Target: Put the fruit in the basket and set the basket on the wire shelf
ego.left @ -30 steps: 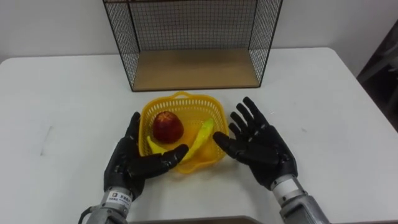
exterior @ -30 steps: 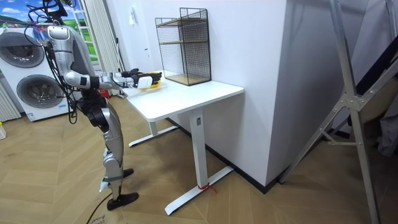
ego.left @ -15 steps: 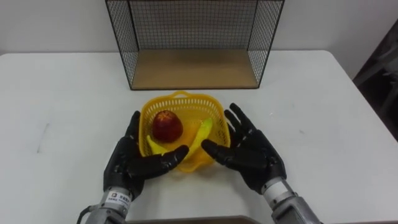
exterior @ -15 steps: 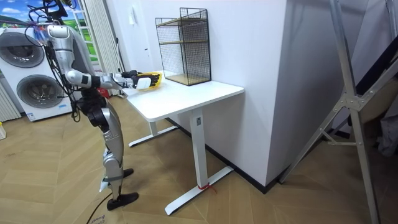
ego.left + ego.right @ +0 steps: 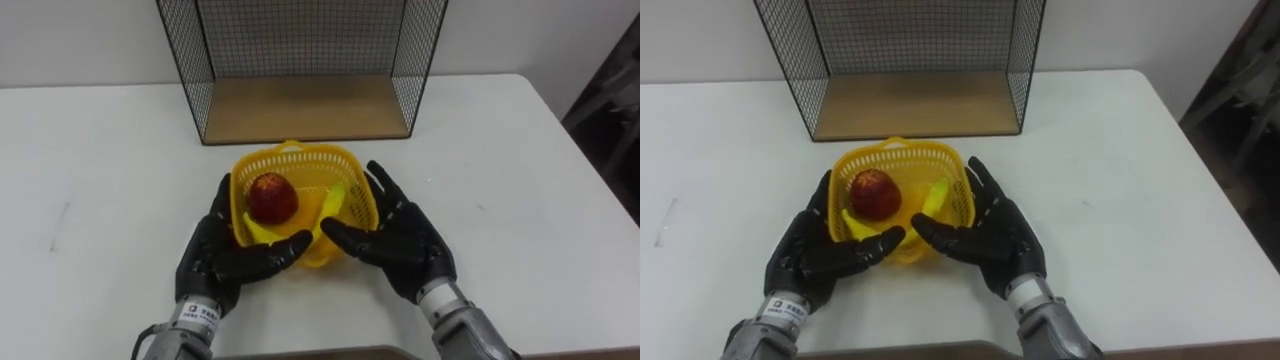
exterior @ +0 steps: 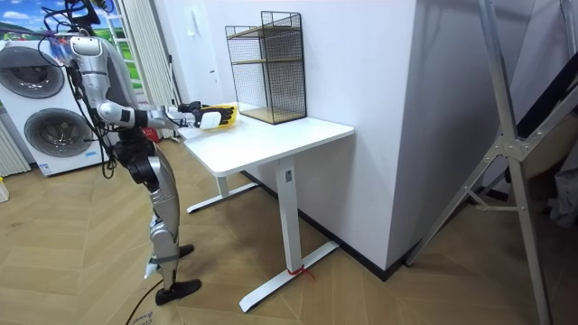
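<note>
A yellow plastic basket [image 5: 300, 156] holds a red apple [image 5: 272, 197] and a banana [image 5: 327, 208]. It is clasped between my two black hands in front of me. My left hand [image 5: 224, 256] presses its left side and my right hand [image 5: 402, 240] its right side, fingers straight, both thumbs over the front rim. In the room view the basket [image 6: 219, 115] looks raised slightly off the white table [image 6: 271, 141]. The black wire shelf [image 5: 300, 50] with a wooden bottom board [image 5: 300, 108] stands just beyond the basket, its open front facing me.
I stand at the table's end on the room view's left. The wire shelf [image 6: 266, 65] stands at the wall end and has an upper level. Washing machines [image 6: 41, 108] are behind me. Bare white tabletop [image 5: 520, 170] lies on both sides of the basket.
My right hand has closed in from the right until it presses the basket's side. The basket, between both hands, has come up a little and nearer the shelf.
</note>
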